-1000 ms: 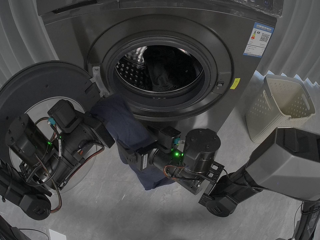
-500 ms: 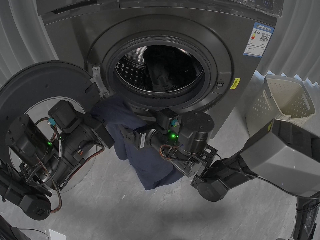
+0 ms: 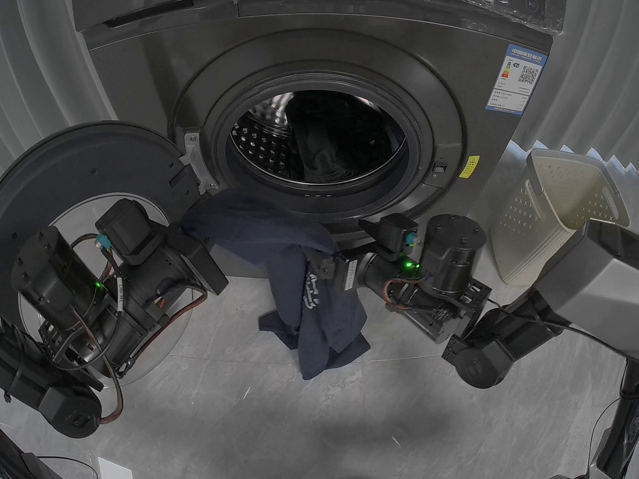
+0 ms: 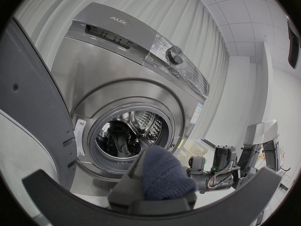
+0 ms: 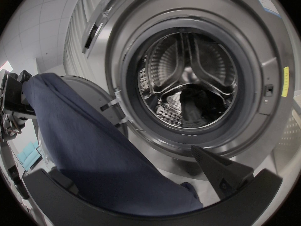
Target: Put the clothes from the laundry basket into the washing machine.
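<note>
A dark navy garment (image 3: 279, 247) stretches between my two grippers below the washing machine's open porthole (image 3: 319, 134), and its lower part hangs to the floor. My left gripper (image 3: 203, 234) is shut on one end, a bunch of cloth (image 4: 164, 173) showing between its fingers. My right gripper (image 3: 318, 264) carries the other part: the garment (image 5: 94, 154) lies draped over one finger, while the other finger (image 5: 219, 170) stands apart from it. Dark clothes (image 5: 194, 107) lie inside the drum. The beige laundry basket (image 3: 572, 201) stands right of the machine.
The round machine door (image 3: 86, 167) is swung open to the left, right behind my left arm. Grey floor (image 3: 253, 407) lies in front of the machine. Curtains hang on both sides.
My right gripper has swung right and toward the machine front, dragging the garment with it so the cloth spreads out. The left arm has stayed put.
</note>
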